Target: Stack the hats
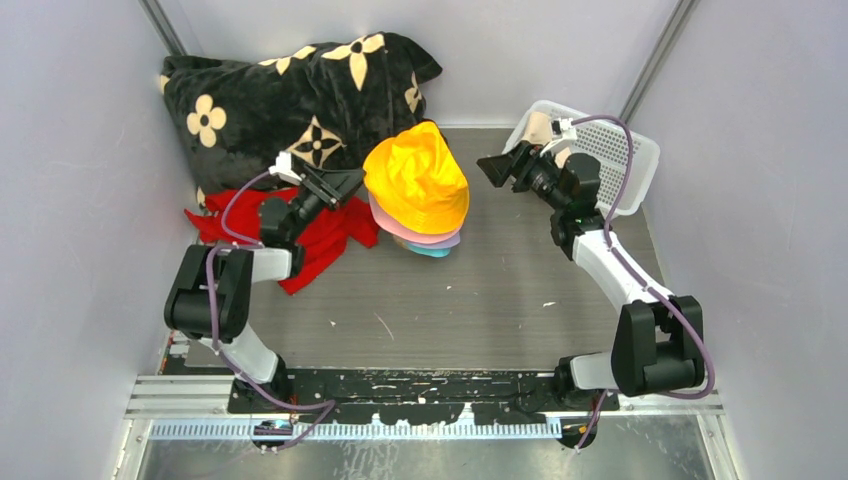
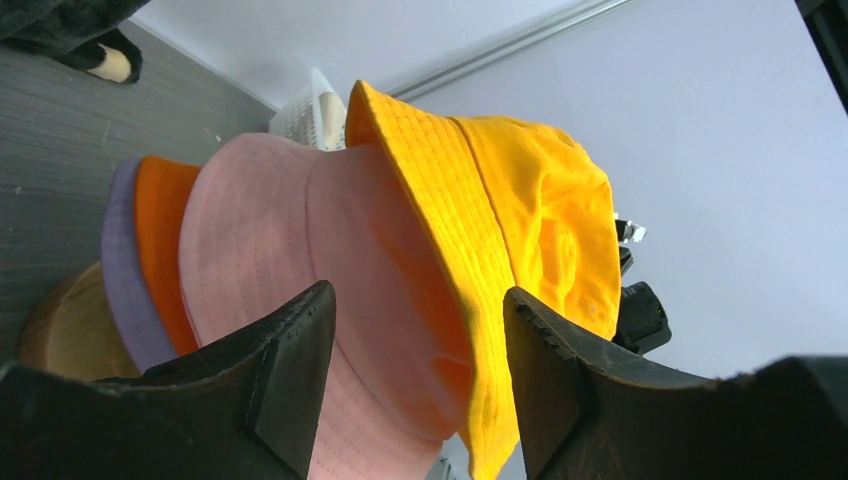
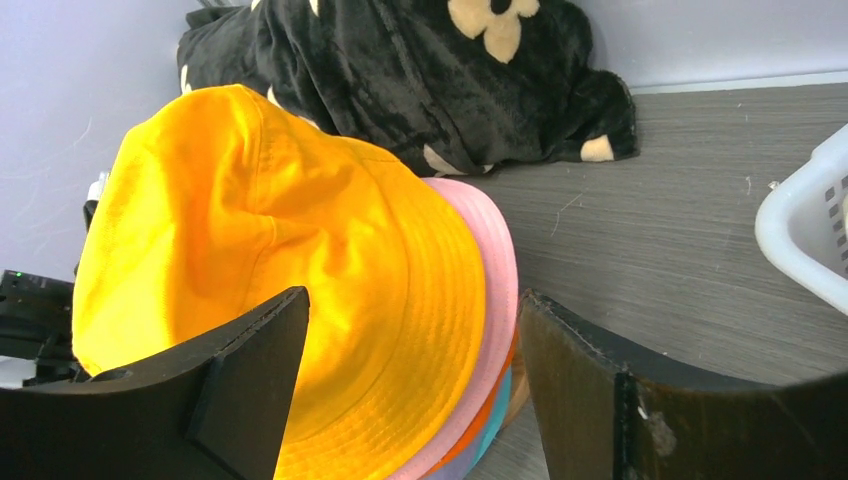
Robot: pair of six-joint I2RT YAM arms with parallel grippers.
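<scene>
Now both arms reach inward, left pincer [image 1: 350, 183] and right pincer [image 1: 492, 167] apart and empty, the hat stack [image 1: 418, 180] between them.

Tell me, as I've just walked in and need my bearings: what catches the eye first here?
The bright yellow hat tops the stack of hats mid-table. The left gripper and right gripper flank it on either side, both open. A black blanket with cream flowers is heaped in the far left corner.

Lower hats [image 1: 428, 241] mostly hidden under yellow hat [image 1: 417, 175] — brims only.
</scene>
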